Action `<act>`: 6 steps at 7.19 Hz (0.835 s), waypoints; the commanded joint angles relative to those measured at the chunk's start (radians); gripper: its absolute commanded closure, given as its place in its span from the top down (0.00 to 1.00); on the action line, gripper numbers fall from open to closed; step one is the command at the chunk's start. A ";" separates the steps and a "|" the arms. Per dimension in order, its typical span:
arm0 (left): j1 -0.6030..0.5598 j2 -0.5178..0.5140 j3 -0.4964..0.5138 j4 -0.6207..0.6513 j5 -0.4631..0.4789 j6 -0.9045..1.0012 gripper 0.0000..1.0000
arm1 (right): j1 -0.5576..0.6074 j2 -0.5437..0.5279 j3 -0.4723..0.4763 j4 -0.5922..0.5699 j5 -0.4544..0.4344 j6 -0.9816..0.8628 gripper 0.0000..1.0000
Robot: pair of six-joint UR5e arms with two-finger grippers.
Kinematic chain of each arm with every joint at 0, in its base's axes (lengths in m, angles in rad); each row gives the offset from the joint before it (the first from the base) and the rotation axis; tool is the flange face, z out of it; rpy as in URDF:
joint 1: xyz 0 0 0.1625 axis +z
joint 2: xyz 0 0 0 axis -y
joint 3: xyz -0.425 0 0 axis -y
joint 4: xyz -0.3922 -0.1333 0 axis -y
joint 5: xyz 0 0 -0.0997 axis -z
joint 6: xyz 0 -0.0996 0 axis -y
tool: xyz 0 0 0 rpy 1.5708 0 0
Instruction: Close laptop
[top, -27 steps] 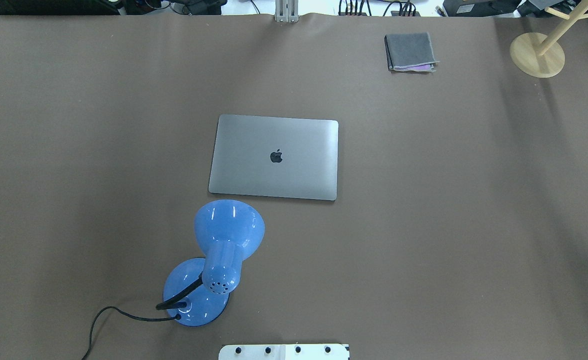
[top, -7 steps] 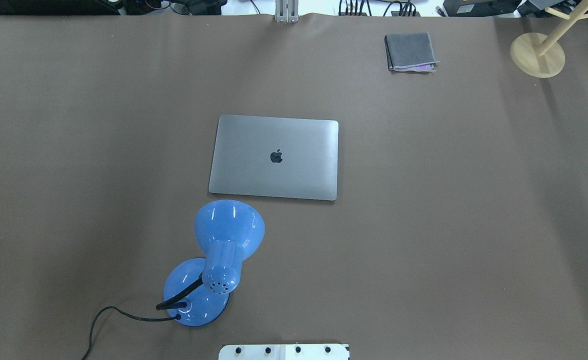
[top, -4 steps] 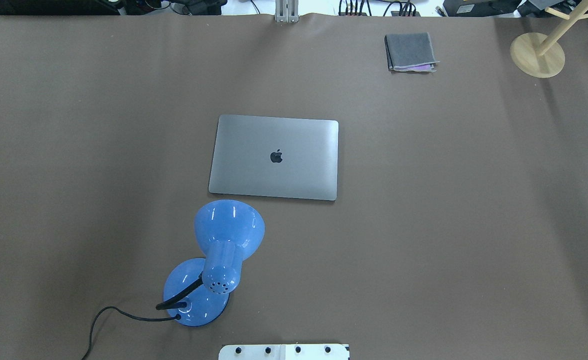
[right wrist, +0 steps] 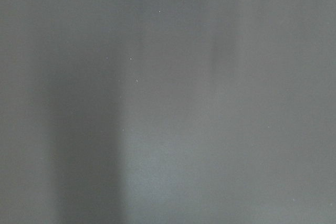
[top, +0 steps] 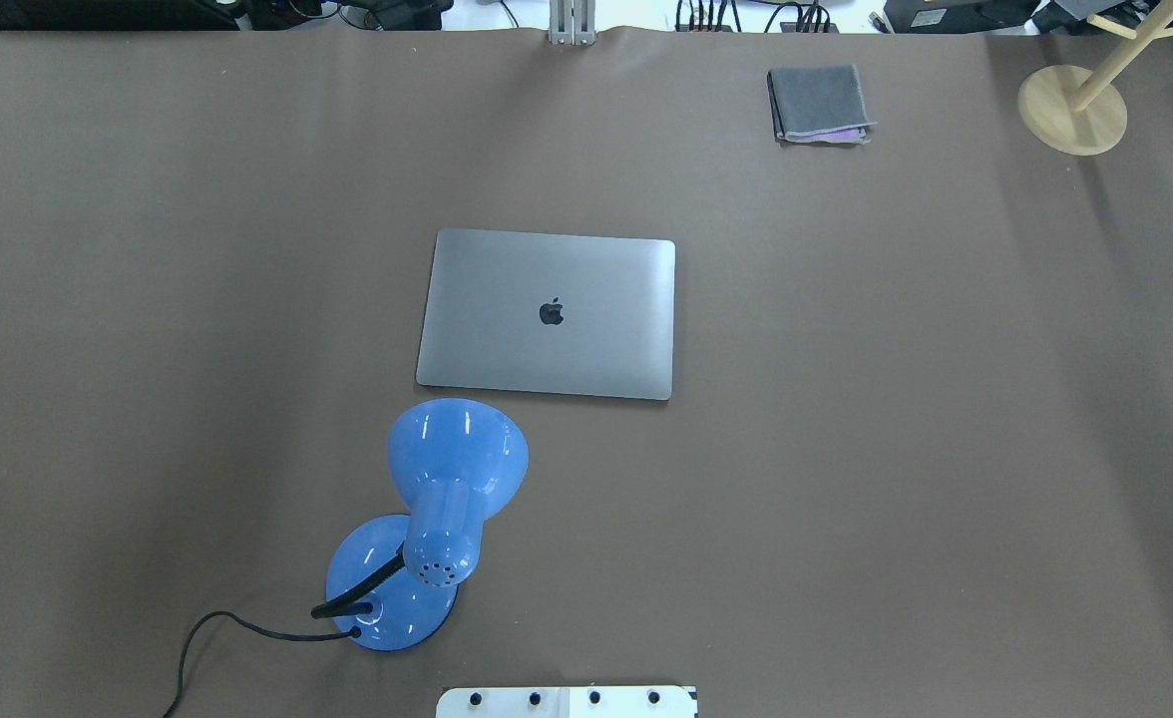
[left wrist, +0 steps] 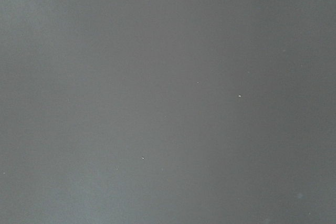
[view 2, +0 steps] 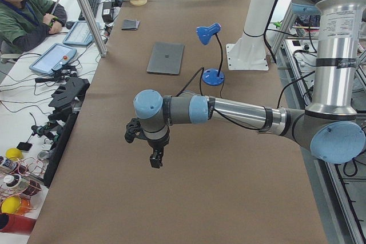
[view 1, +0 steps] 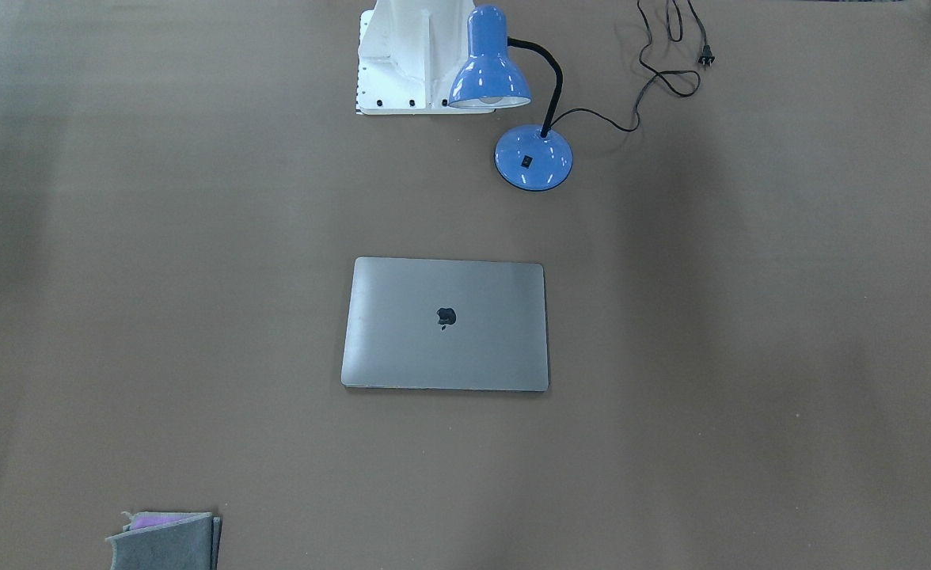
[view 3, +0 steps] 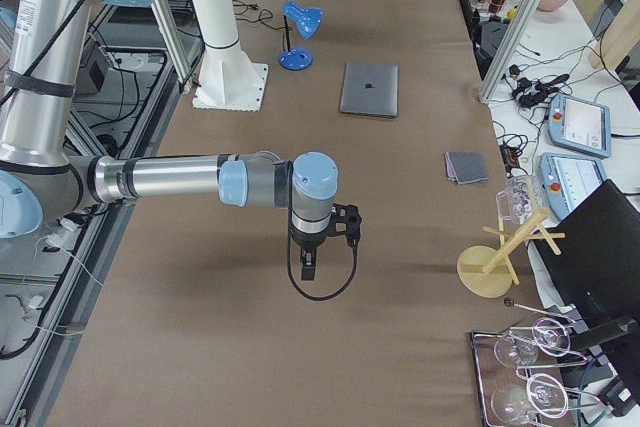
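Observation:
The space-grey laptop (top: 547,314) lies shut and flat in the middle of the brown table, its lid with the dark apple logo facing up. It also shows in the front-facing view (view 1: 446,323), the left side view (view 2: 166,58) and the right side view (view 3: 369,88). My left gripper (view 2: 155,160) hangs over bare table far from the laptop, seen only in the left side view. My right gripper (view 3: 307,267) hangs likewise at the other end, seen only in the right side view. I cannot tell whether either is open or shut. Both wrist views show only bare table.
A blue desk lamp (top: 434,519) with a black cord stands near the robot's base, close to the laptop's near edge. A folded grey cloth (top: 818,103) lies at the far right. A wooden stand (top: 1072,108) is at the far right corner.

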 commanded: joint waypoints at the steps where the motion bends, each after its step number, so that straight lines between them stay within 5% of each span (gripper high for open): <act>1: -0.002 0.010 -0.009 -0.001 0.000 0.000 1.00 | -0.004 0.000 0.000 0.000 0.000 0.000 1.00; 6: 0.000 0.011 -0.012 0.002 0.000 0.000 1.00 | -0.019 0.000 0.001 0.000 0.009 0.000 1.00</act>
